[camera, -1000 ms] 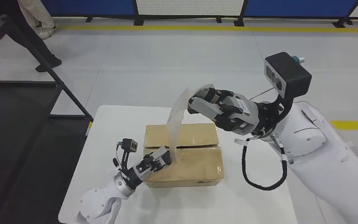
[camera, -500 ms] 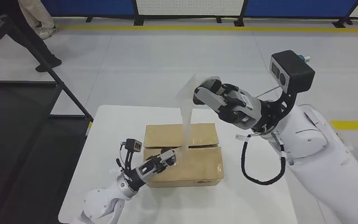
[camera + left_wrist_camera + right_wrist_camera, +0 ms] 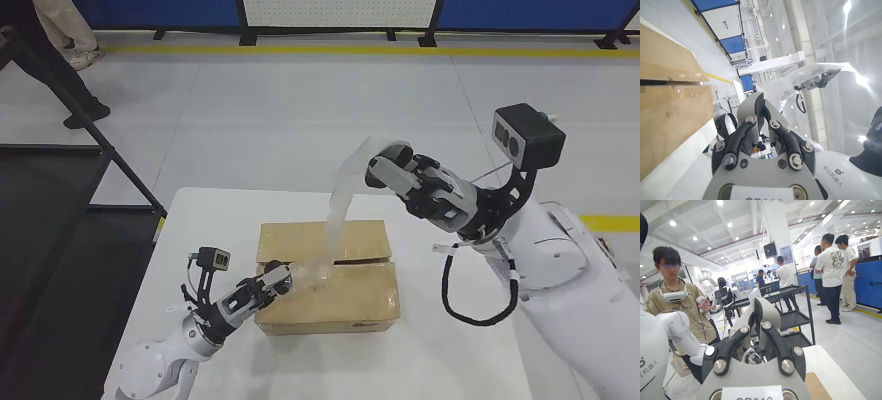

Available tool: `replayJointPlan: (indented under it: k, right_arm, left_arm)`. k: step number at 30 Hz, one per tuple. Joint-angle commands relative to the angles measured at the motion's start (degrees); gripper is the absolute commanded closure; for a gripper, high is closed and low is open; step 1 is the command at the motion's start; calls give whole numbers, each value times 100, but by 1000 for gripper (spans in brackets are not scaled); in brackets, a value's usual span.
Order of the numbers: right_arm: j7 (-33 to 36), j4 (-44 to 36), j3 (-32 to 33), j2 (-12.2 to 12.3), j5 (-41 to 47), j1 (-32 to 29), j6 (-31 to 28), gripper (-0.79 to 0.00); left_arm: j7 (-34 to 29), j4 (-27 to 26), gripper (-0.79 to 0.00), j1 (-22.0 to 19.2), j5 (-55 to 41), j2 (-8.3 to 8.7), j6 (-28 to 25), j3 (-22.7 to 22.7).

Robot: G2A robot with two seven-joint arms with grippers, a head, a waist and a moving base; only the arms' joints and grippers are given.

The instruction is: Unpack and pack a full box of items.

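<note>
A brown cardboard box point(image 3: 350, 290) lies on the white table point(image 3: 200, 230), its top flaps down with a narrow seam between them. A long clear tape strip point(image 3: 342, 200) runs from the box's top up into the air. My right gripper point(image 3: 385, 165) is high above the box's far edge, shut on the strip's upper end point(image 3: 753, 295). My left gripper point(image 3: 280, 278) is at the box's front left corner, shut on the strip's lower end. In the left wrist view the strip point(image 3: 791, 81) stretches away from the left gripper point(image 3: 762, 100) toward the other gripper, with the box point(image 3: 668, 94) beside it.
A black metal frame point(image 3: 60, 120) stands off the table's left side. A black shelf cart point(image 3: 791, 313) stands on the floor beyond the table. Bare table surface lies to the right of the box and in front of it.
The right gripper has moved to the right and farther back with the strip's upper end. The left gripper has shifted left along the box's front, and closed on the lower end.
</note>
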Motion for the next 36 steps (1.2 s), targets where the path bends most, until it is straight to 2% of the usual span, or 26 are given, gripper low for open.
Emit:
replayJointPlan:
  k: [1, 3, 4, 5, 6, 7, 18, 28, 36]
  right_arm:
    - [164, 58, 63, 15, 88, -89, 66, -271]
    - [465, 113, 100, 35, 228, -159, 164, -369]
    - [599, 140, 127, 44, 311, -191, 188, -474]
    - [748, 177, 148, 55, 396, -232, 224, -643]
    - [886, 209, 180, 66, 477, -260, 257, -739]
    - [960, 244, 228, 75, 543, -293, 266, -785]
    - [2105, 337, 609, 196, 916, -680, 809, -785]
    - [2011, 331, 911, 234, 375, -924, 1354, -785]
    - [2150, 505, 976, 238, 145, -987, 2051, -785]
  left_arm:
    - [-87, -100, 0, 119, -4, 34, 52, -213]
    - [-211, -195, 0, 212, 31, 69, 119, -402]
    - [-261, -244, 0, 264, 29, 83, 140, -477]
    - [-320, -285, 0, 305, 59, 98, 163, -550]
    - [-349, -317, 0, 342, 83, 111, 176, -619]
    - [-375, -338, 0, 376, 89, 122, 197, -674]
    - [-641, -387, 0, 500, 206, 223, 445, -1038]
    - [-683, -334, 0, 574, 199, 289, 550, -1259]
    - [-748, -243, 0, 589, 289, 341, 764, -1307]
